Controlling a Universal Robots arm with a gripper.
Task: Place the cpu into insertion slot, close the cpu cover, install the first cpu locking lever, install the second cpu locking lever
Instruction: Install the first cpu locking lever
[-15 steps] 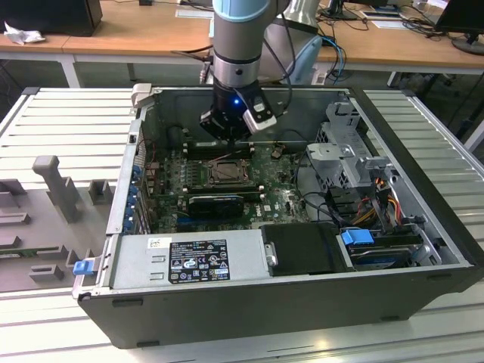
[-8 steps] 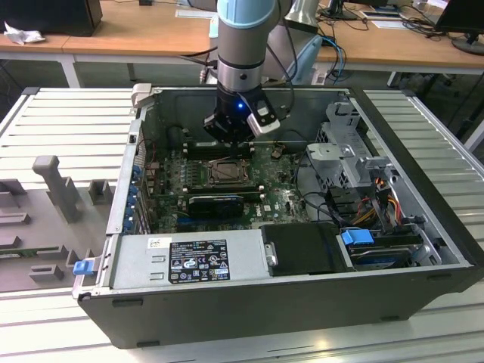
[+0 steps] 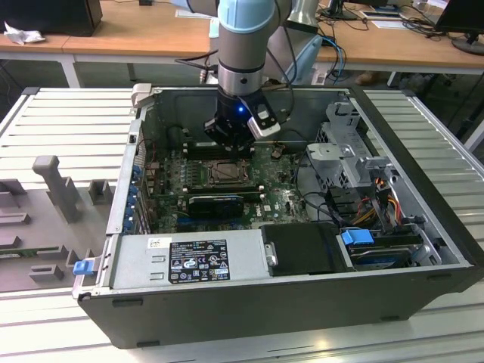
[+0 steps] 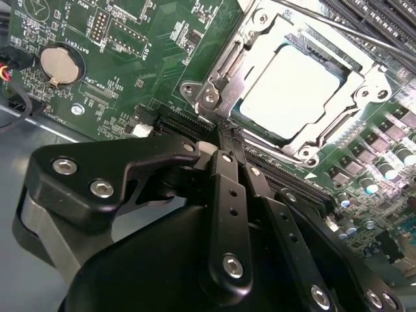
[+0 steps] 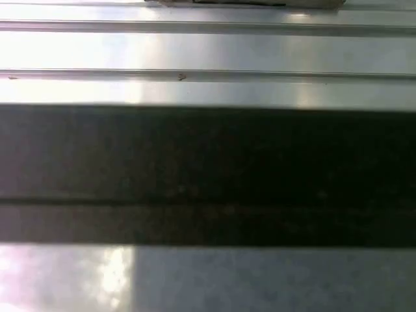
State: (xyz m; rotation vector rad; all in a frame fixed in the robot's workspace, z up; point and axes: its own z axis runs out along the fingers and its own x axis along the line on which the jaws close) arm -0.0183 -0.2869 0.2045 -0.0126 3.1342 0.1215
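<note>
Hand (image 4: 224, 133) pressed together, holding nothing, tips just beside corner of cpu cover (image 4: 354, 97). Cpu (image 4: 289, 88) seated in insertion slot (image 3: 227, 173) under lowered cover, inside open computer case (image 3: 423, 227).

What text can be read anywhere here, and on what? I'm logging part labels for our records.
Black label on the power supply: print too small to read.
White sticker beside it: too small to read.
Green circuit board, white lettering in the second wrist view: too blurred to quote.
cpu face: washed out by glare, nothing legible.
</note>
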